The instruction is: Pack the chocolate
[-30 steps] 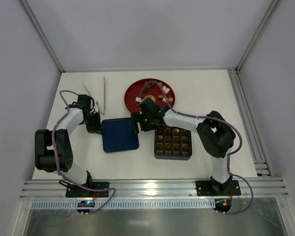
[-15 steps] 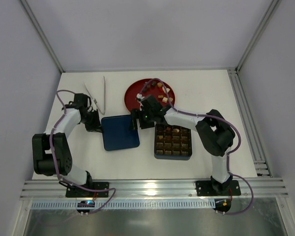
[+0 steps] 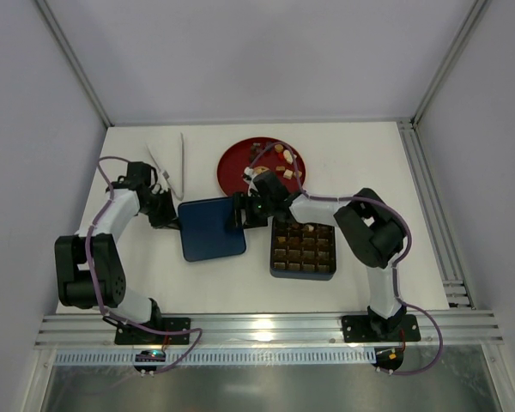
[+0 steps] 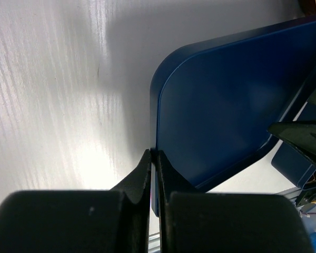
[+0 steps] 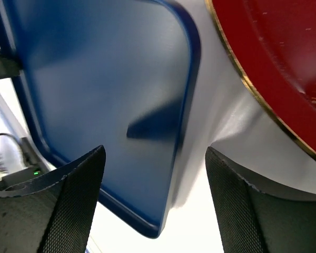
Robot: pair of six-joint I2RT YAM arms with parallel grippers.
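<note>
The chocolate lies partly on the red plate (image 3: 236,167), as small pieces (image 3: 279,157), and partly in the dark brown grid tray (image 3: 302,249). The navy blue lid (image 3: 210,228) lies left of the tray. My left gripper (image 3: 170,216) is shut on the lid's left rim; in the left wrist view (image 4: 154,158) the fingertips pinch the edge of the lid (image 4: 226,100). My right gripper (image 3: 239,212) is open at the lid's right edge. In the right wrist view (image 5: 155,200) the lid's rim (image 5: 95,95) lies between the spread fingers, beside the red plate (image 5: 274,63).
A pair of white tongs lies at the back left. The tray sits right of the lid, close to my right forearm. An aluminium rail (image 3: 429,197) runs along the table's right side.
The lid has shifted slightly right and back with my left gripper on its rim. My right gripper has turned at the lid's right edge, and its elbow has swung in.
</note>
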